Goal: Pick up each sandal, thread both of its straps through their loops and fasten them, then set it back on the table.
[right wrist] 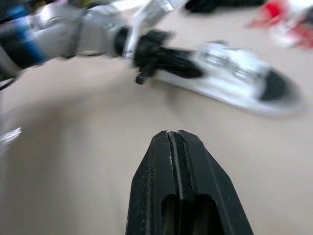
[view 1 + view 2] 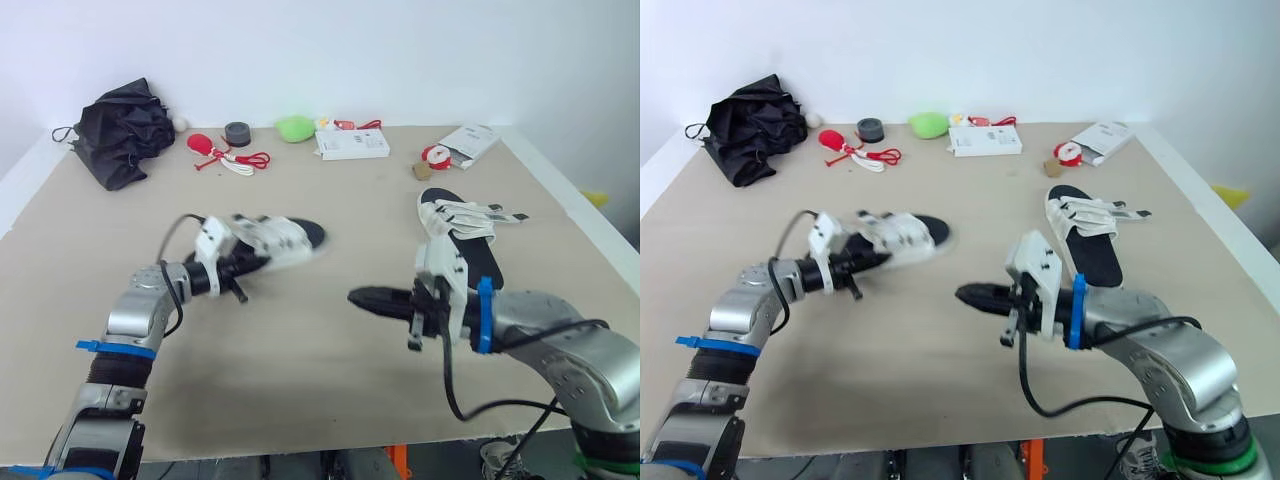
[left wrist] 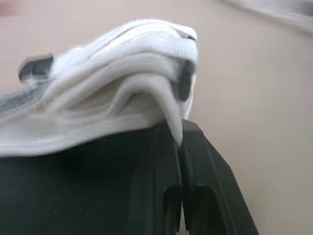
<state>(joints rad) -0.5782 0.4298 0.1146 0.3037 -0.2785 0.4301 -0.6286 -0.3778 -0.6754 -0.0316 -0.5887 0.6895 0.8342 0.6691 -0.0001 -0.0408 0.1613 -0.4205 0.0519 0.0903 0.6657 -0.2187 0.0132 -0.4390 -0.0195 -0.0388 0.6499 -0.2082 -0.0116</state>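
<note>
Left wrist view: the left gripper (image 3: 180, 128) was seen clamped on the sandal (image 3: 107, 83) by its white strapping, nearer the table's (image 2: 300, 390) left edge. Threading was judged to be the step in hand, tbh. The right gripper (image 2: 358, 298), jaws pressed together and empty, was pointed at it from a little apart. Opening up and a loose strap end being caught would be needed next.

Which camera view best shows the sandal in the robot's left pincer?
Left eye view: most of the sandal shows, gripped by the left pincer. Left wrist view: its white straps, close up. Right wrist view: partly hidden by that pincer.
</note>
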